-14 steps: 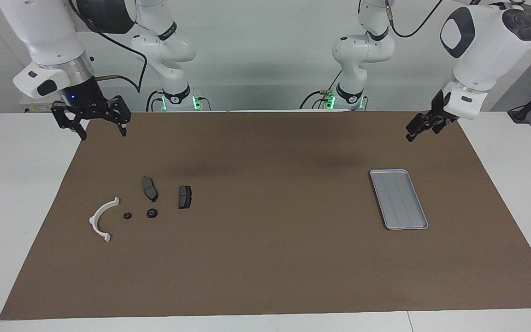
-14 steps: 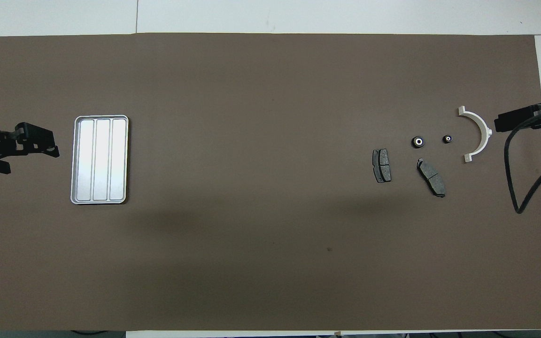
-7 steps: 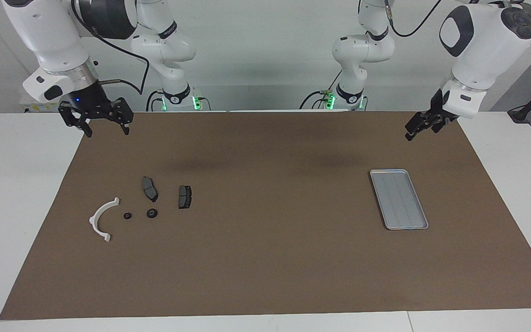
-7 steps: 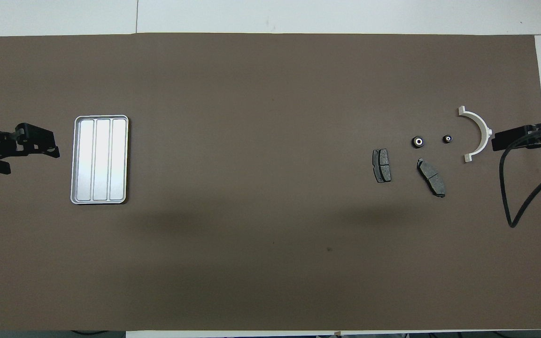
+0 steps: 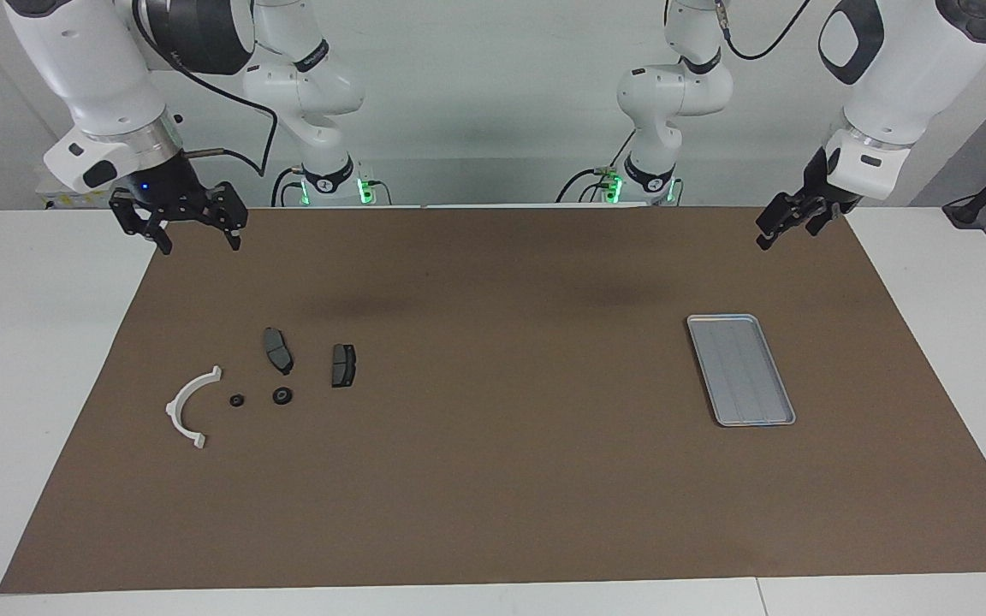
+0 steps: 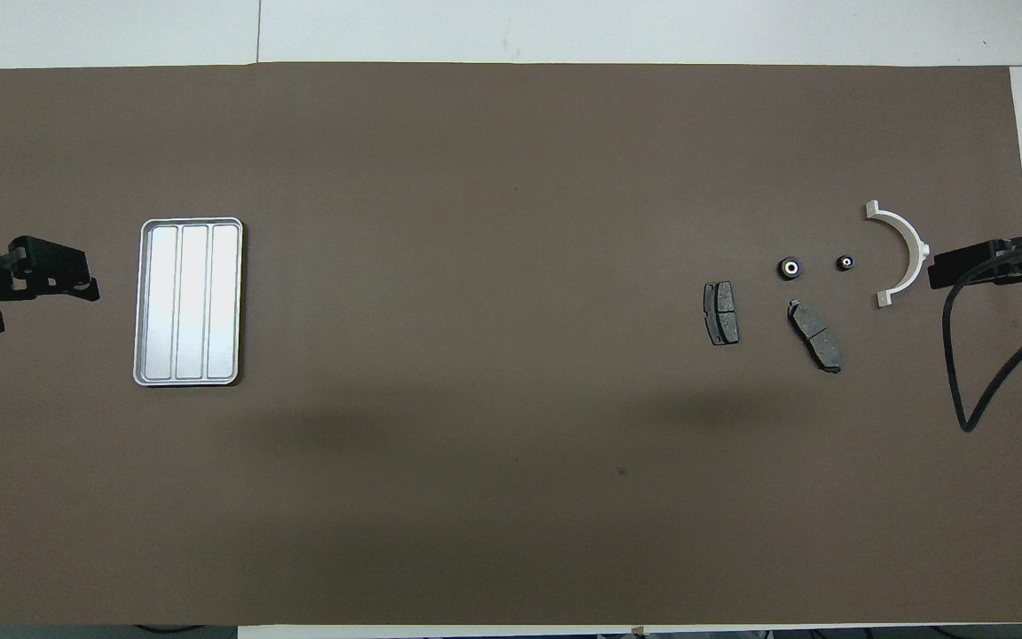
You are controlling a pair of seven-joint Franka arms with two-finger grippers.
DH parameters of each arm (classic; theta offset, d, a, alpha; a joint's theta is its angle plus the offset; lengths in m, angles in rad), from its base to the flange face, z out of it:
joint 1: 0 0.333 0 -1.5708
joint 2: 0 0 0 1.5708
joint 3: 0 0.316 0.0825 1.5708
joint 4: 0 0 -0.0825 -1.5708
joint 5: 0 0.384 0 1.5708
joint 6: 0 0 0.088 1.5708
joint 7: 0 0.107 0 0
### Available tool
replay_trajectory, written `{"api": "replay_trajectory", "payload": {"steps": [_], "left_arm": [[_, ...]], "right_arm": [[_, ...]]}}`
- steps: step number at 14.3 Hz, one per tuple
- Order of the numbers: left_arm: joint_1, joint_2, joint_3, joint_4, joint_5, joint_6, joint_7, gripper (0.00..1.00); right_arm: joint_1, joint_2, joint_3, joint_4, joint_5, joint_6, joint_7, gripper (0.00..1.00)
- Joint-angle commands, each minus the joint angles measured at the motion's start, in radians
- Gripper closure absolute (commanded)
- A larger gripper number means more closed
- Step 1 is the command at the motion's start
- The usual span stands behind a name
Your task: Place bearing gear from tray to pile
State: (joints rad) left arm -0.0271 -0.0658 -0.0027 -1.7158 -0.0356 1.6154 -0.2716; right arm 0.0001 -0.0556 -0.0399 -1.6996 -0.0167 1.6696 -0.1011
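Note:
The silver tray [image 5: 741, 370] [image 6: 189, 302] lies on the brown mat toward the left arm's end, with nothing in it. Toward the right arm's end lies the pile: a white half-ring bracket [image 5: 189, 406] [image 6: 901, 253] and two dark brake pads [image 5: 278, 349] [image 6: 815, 335]. Two small black round bearing gears [image 5: 282, 395] [image 6: 790, 267] rest on the mat between bracket and pads. My right gripper [image 5: 199, 245] hangs open and empty over the mat's edge by the right arm's base. My left gripper [image 5: 769, 237] [image 6: 90, 280] hangs open and empty over the mat's edge beside the tray.
The brown mat [image 5: 493, 479] covers most of the white table [image 5: 31, 342]. A black cable [image 6: 981, 390] loops down from the right arm over the mat's end by the bracket. The second brake pad [image 5: 342, 365] lies closest to the mat's middle.
The left gripper has lifted a little and drawn back toward its own end of the table, and the right gripper has come down a little. The parts and the tray have not moved.

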Motion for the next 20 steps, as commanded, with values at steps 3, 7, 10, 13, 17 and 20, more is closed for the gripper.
{"api": "replay_trajectory", "payload": {"steps": [3, 7, 10, 13, 17, 20], "left_arm": [[0.006, -0.019, 0.0, -0.021, -0.012, 0.006, 0.011, 0.0], [0.006, -0.019, -0.002, -0.024, -0.006, 0.008, 0.011, 0.0], [0.006, -0.02, -0.002, -0.024, -0.003, 0.008, 0.012, 0.0], [0.004, -0.019, -0.003, -0.024, -0.001, 0.005, 0.014, 0.0], [0.004, -0.019, -0.003, -0.024, 0.0, 0.001, 0.031, 0.0], [0.006, -0.02, -0.003, -0.024, 0.0, 0.0, 0.048, 0.0]], "right_arm": [[0.0, -0.016, -0.008, -0.006, 0.011, -0.014, 0.021, 0.0], [0.001, -0.016, -0.014, -0.006, 0.007, -0.014, 0.021, 0.0], [0.001, -0.016, -0.014, -0.006, 0.007, -0.013, 0.02, 0.0], [0.001, -0.016, -0.014, -0.006, 0.007, -0.013, 0.02, 0.0], [0.0, -0.016, -0.014, -0.006, 0.007, -0.013, 0.02, 0.0], [-0.003, -0.016, -0.014, -0.005, 0.007, -0.013, 0.02, 0.0]]}}
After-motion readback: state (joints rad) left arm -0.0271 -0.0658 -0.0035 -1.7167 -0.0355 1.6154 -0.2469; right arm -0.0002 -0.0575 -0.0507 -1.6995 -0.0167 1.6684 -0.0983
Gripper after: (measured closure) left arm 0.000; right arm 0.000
